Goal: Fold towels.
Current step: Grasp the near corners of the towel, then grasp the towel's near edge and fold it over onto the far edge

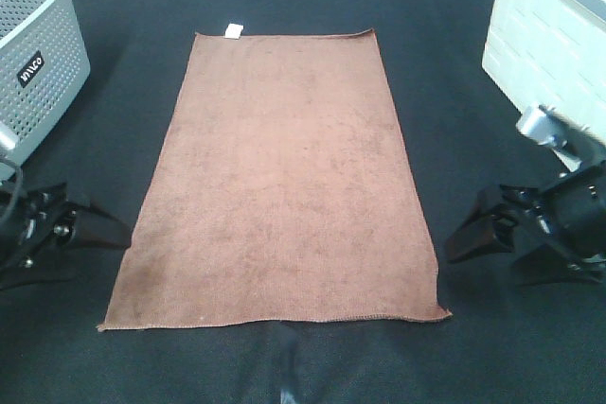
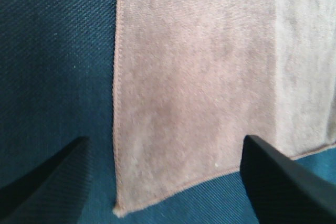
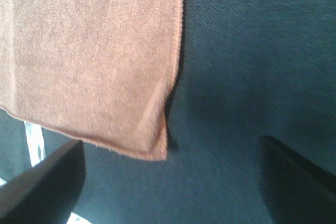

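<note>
The brown towel [image 1: 279, 182] lies spread flat on the dark table cloth, its long side running away from me, with a small white tag [image 1: 233, 29] on the far short edge. My left gripper [image 1: 95, 231] is open and empty, beside the towel's near left corner. In the left wrist view [image 2: 163, 174] its two fingers straddle that corner of the towel [image 2: 210, 77]. My right gripper [image 1: 473, 234] is open and empty, just right of the near right corner. The right wrist view [image 3: 173, 182] shows that corner of the towel [image 3: 94, 56] between the spread fingers.
A grey perforated basket [image 1: 38, 54] stands at the far left. A white box [image 1: 544, 40] stands at the far right. A strip of pale tape [image 1: 287, 390] marks the cloth near the front edge, below the towel.
</note>
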Controlling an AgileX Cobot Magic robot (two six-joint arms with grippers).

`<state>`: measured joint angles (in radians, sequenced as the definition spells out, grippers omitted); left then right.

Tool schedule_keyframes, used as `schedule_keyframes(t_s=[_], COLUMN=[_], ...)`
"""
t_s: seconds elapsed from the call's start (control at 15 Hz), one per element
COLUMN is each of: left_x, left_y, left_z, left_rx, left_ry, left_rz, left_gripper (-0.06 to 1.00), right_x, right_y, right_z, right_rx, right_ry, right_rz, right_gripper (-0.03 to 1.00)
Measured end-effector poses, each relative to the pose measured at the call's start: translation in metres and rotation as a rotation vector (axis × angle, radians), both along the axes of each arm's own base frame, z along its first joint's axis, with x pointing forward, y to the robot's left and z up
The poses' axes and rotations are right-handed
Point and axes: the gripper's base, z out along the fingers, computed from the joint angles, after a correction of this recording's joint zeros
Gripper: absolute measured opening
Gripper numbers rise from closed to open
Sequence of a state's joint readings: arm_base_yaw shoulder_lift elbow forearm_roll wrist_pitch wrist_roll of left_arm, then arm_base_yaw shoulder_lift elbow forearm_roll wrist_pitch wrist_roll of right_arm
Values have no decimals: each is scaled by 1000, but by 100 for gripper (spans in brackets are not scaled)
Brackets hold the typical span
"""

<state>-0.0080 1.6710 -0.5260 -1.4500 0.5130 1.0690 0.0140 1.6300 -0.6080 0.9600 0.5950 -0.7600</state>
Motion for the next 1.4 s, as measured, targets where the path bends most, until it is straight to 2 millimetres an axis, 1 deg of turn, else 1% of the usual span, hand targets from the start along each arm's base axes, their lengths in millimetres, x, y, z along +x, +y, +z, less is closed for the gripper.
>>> schedule_keyframes(t_s=[0.33, 0.53, 0.67, 0.8, 0.87, 0.93, 1.0, 1.07, 1.13, 1.2, 1.27, 1.33, 1.4], left_x=[5, 12, 15, 22, 24, 25, 26, 26, 26, 26, 26, 26, 26], left_y=[-2, -7, -9, -20, -28, -35, -41, -42, -41, -39, -38, -38, -38], left_z=[-32, -39, -42, -47, -48, -48, -48, -50, -52, -54, -57, -57, -57], left_rx=[-11, -81, -107, -158, -163, -155, -139, -112, -90, -69, -55, -55, -55], left_ry=[29, 25, 22, 22, 18, 15, 13, 15, 22, 27, 34, 35, 38], left_rz=[-25, -29, -43, -77, -104, -128, -140, -140, -132, -125, -121, -120, -119], left_gripper=[74, 73, 73, 73, 73, 71, 66, 57, 45, 28, 8, 1, 1], right_x=[12, 16, 18, 24, 27, 29, 30, 30, 30, 30, 29, 29, 29], right_y=[5, 7, 8, 26, 34, 38, 38, 36, 35, 34, 33, 33, 33], right_z=[-27, -37, -39, -43, -44, -46, -46, -48, -50, -52, -54, -54, -54], right_rx=[57, 87, 101, 116, 118, 115, 102, 79, 60, 44, 38, 40, 43], right_ry=[-22, -44, -51, -71, -71, -58, -49, -43, -38, -27, 0, 16, 29], right_rz=[6, 7, 5, 69, 90, 79, 57, 44, 41, 35, 14, -4, -22], right_gripper=[78, 77, 76, 75, 73, 68, 62, 51, 40, 26, 8, 0, 0])
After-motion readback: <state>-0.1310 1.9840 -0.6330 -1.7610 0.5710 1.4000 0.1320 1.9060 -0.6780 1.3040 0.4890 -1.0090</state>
